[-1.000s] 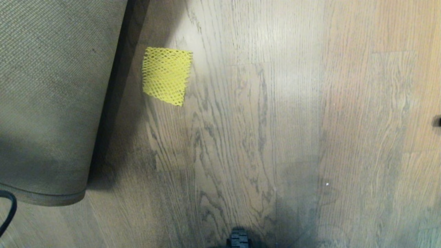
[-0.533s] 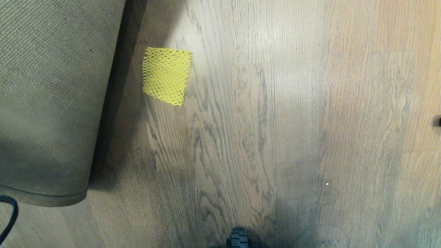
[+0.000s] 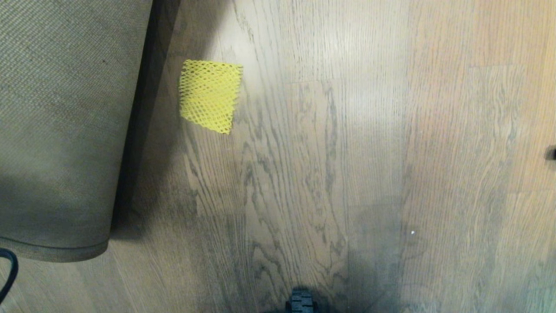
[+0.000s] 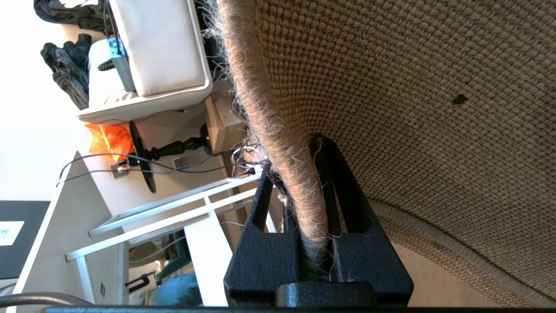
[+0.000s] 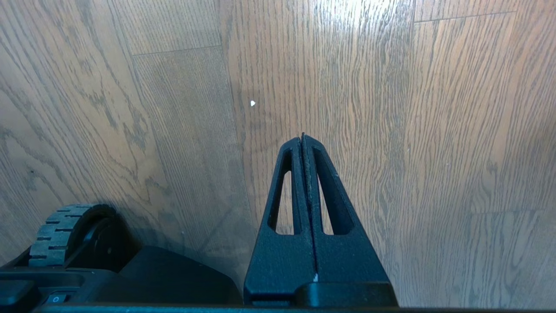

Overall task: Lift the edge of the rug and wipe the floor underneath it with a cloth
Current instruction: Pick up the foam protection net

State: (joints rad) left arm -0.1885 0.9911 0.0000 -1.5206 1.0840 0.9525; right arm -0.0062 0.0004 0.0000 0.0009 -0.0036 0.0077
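A: left end effector [image 4: 304, 174]?
B: clamped on the rug edge [image 4: 278, 143]; fuzzy border pinched between both fingers [image 4: 343, 204]; woven backing [image 4: 412, 87] faces the wrist camera, curving down to the floor beyond.
A: head view?
B: rug [image 3: 61, 130] lifted at left, backing side up, rounded corner at near left; dark shadow strip along its right border on the floor [image 3: 347, 152]; left end effector itself out of that view.
A: cloth?
B: yellow mesh cloth [image 3: 210, 95] flat on the floor, far left of centre, just beside the lifted rug's shadow, not touching the rug; nothing holding it.
A: right end effector [image 5: 302, 138]?
B: fingers pressed together, empty; hanging over bare planks near the base wheel [image 5: 65, 234]; well apart from the cloth.
A: anything else?
B: small white speck [image 3: 412, 232] on the floor, near right; black cable [image 3: 8, 274] at near left edge.
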